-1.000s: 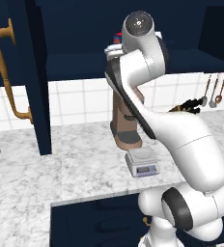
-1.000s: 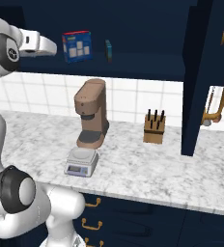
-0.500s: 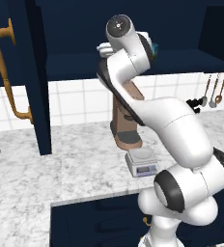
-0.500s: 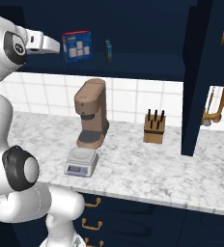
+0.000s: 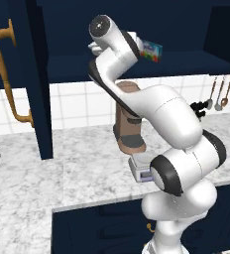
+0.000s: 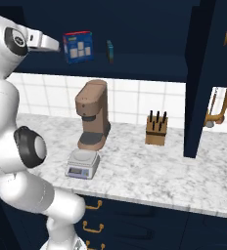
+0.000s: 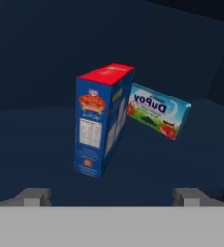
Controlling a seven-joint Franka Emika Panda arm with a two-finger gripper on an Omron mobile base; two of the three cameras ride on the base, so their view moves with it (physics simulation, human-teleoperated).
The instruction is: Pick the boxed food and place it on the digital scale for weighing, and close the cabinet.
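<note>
Light grey fingers (image 7: 111,197) are seen spread wide and empty at the bottom of the hand view. Straight ahead, at frame centre, the boxed food (image 7: 103,119) stands upright on the cabinet (image 6: 149,63) shelf, long axis vertical, a flatter box (image 7: 157,111) just behind it.

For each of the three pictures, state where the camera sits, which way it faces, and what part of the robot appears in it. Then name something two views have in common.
Left base view: behind the arm's left, facing the counter; the white arm rises at lower right toward the cabinet.
Right base view: behind its right; arm at left, gripper beside the boxed food, digital scale below.
Hand view: on the hand, looking into the shelf; open finger tips at bottom.
Shared: right base and hand views both show the boxed food.
</note>
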